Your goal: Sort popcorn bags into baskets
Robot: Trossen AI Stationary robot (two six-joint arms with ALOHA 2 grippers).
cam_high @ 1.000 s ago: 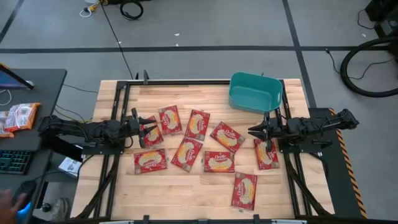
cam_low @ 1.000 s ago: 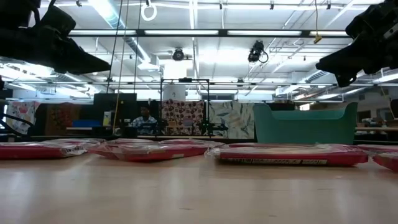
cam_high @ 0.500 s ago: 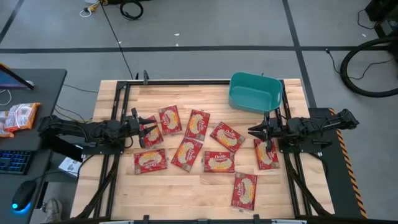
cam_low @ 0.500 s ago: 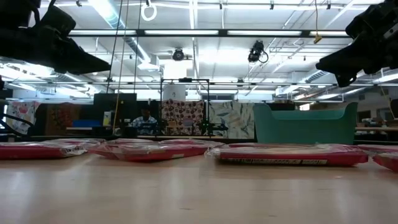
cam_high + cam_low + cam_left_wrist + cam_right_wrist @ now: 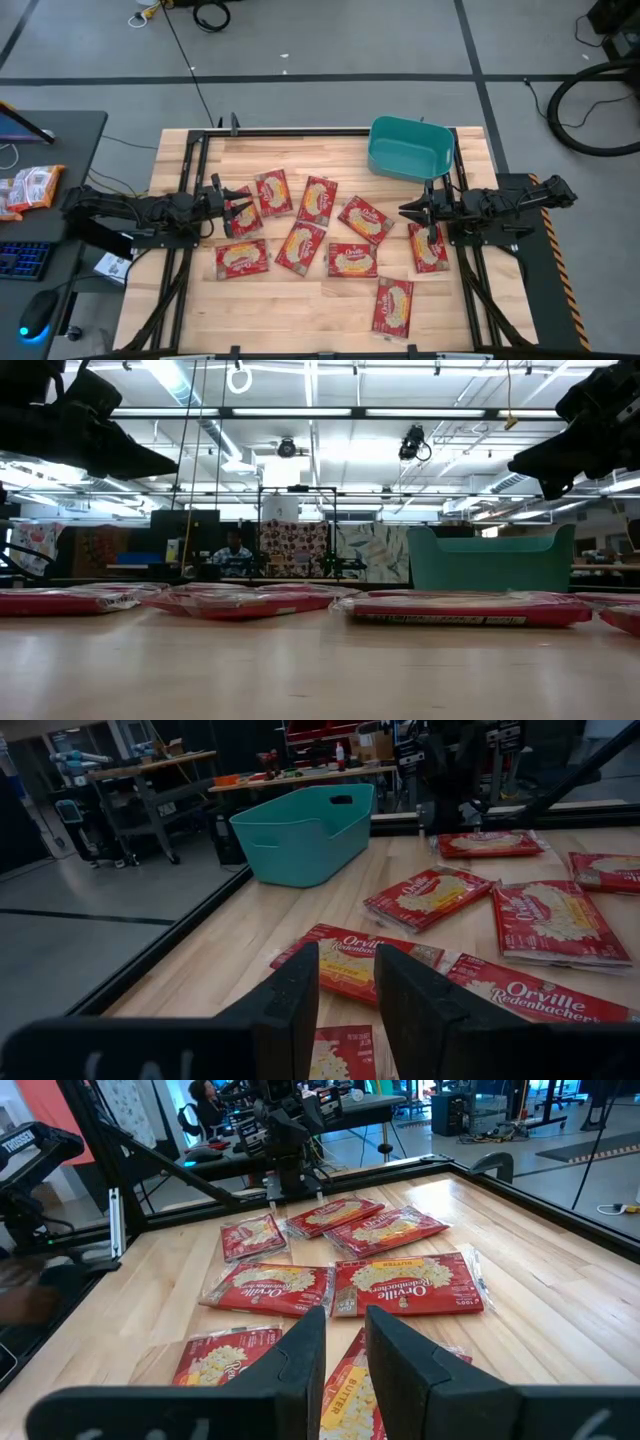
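Several red popcorn bags lie flat across the middle of the wooden table, among them one (image 5: 318, 199) near the centre and one (image 5: 394, 306) close to the near edge. The teal basket (image 5: 411, 150) stands at the far right; nothing shows inside it. My left gripper (image 5: 232, 208) hovers over the leftmost bag (image 5: 241, 212), its fingers a narrow gap apart (image 5: 347, 990). My right gripper (image 5: 408, 212) hovers beside the rightmost bag (image 5: 428, 247), also narrowly open (image 5: 345, 1350). In the low view both grippers (image 5: 170, 463) (image 5: 515, 463) are well above the bags.
Black frame rails (image 5: 190, 170) run along the table's left, far and right edges. A desk (image 5: 40, 190) with packets, a keyboard and a mouse stands left of the table. A person (image 5: 233, 548) sits in the room behind. Bare wood (image 5: 290, 310) lies along the near edge.
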